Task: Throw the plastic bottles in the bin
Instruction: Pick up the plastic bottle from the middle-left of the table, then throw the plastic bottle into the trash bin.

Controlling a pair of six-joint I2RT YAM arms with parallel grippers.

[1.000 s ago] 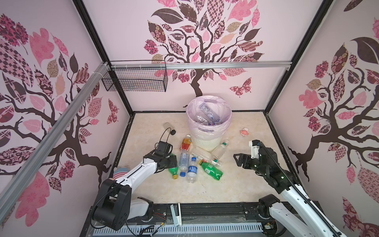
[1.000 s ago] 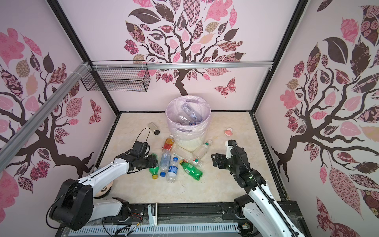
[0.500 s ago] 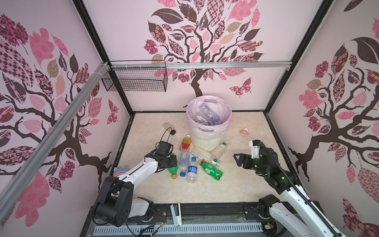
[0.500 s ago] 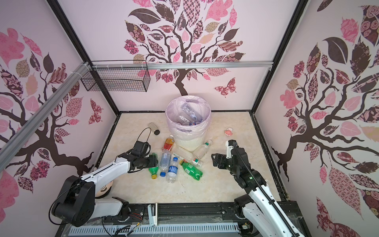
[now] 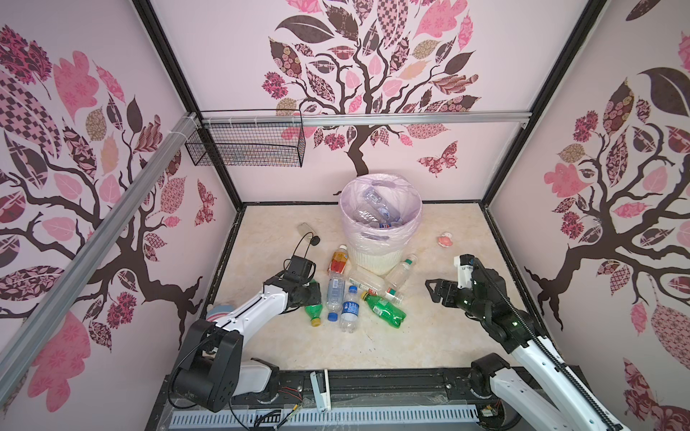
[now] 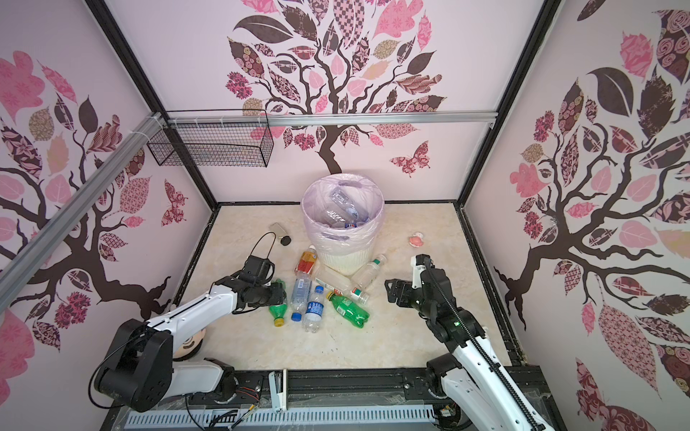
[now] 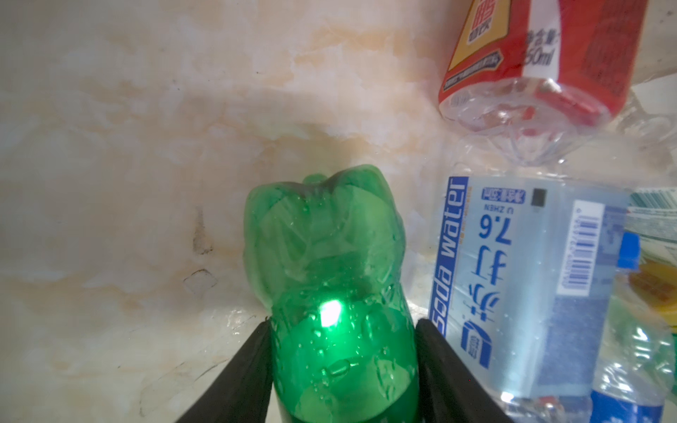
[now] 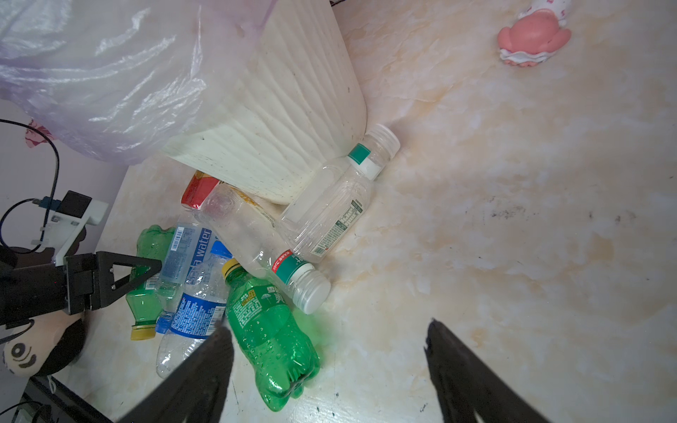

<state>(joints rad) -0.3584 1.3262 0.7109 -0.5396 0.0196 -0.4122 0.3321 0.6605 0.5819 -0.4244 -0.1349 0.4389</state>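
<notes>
Closing in over the last second, the left gripper (image 7: 343,324) now clamps the left green bottle (image 7: 322,234); the right arm has not shifted.
Both black fingers (image 7: 252,366) press that bottle's sides just behind its lobed base as it lies on the worktop (image 5: 429,336), left of centre, just beside the soda water bottle (image 7: 513,274). The right gripper (image 8: 328,326) hangs with its jaws apart and empty over the worktop's right half, near the other green bottle (image 8: 267,322). The bin (image 5: 377,257) stands at the middle of the far edge with several clear bottles (image 5: 373,209) already inside. A red-labelled bottle (image 5: 339,261) and two white-capped clear bottles (image 8: 329,208) lie at its foot.
</notes>
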